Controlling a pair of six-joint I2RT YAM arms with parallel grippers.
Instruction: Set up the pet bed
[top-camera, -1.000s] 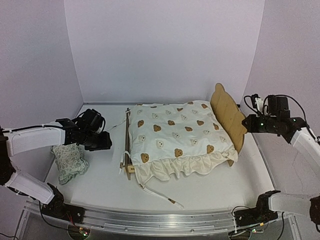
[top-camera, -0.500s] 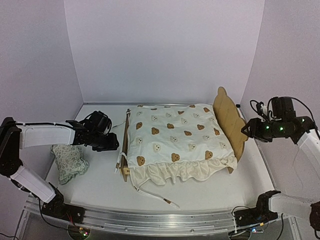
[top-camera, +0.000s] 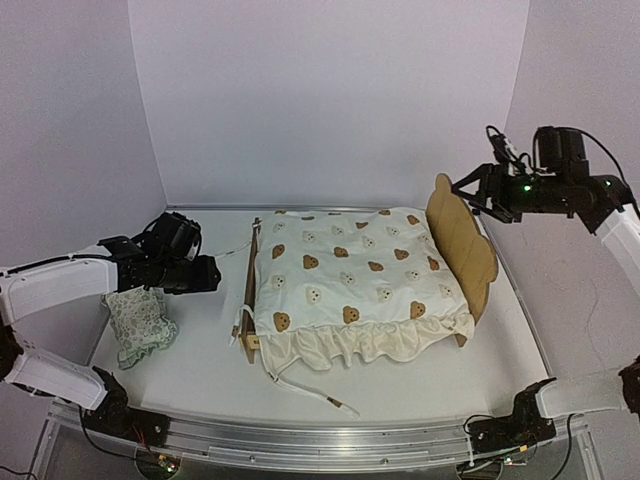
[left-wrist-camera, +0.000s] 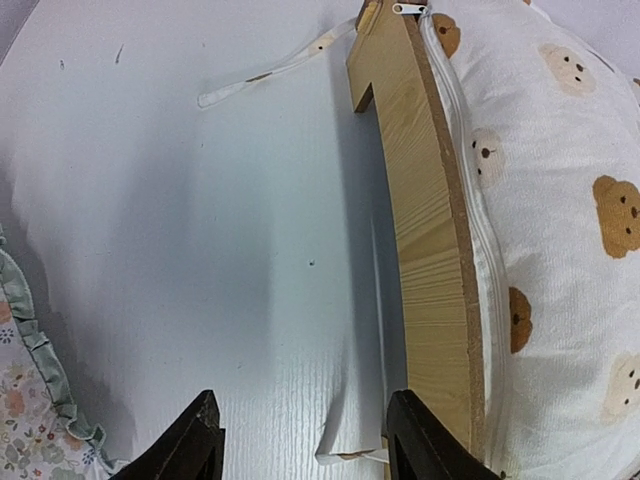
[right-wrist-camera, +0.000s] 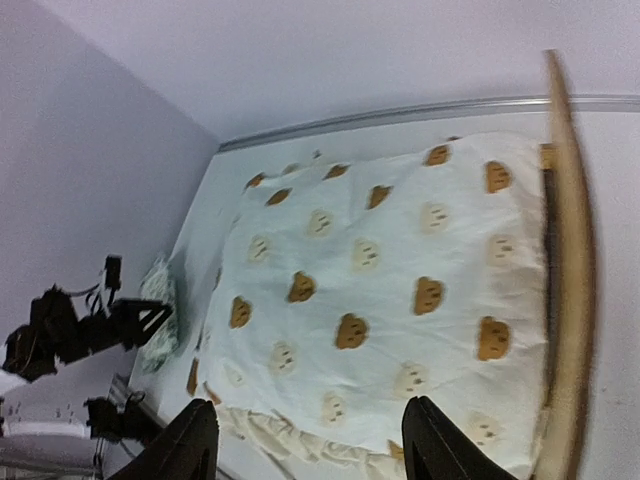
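The pet bed stands mid-table, its rounded plywood headboard (top-camera: 460, 240) on the right and its low footboard (top-camera: 248, 290) on the left. A cream bear-print cover (top-camera: 350, 275) lies spread over it and hides the base. My left gripper (top-camera: 207, 276) is open, low over the table just left of the footboard (left-wrist-camera: 430, 250); the loose end of a white tie (left-wrist-camera: 355, 440) lies on the table between its fingertips, not gripped. My right gripper (top-camera: 462, 190) is open and empty, raised above the headboard (right-wrist-camera: 570, 250) and looking down on the cover (right-wrist-camera: 380, 280).
A small floral ruffled pillow (top-camera: 138, 322) lies on the table at the left, under my left arm. White ties (top-camera: 310, 390) trail from the cover toward the front edge. Walls close off the back and both sides.
My right gripper has opened and risen from beside the headboard to above it. The cover now lies flatter. My left gripper reached toward the footboard, then drew back left.
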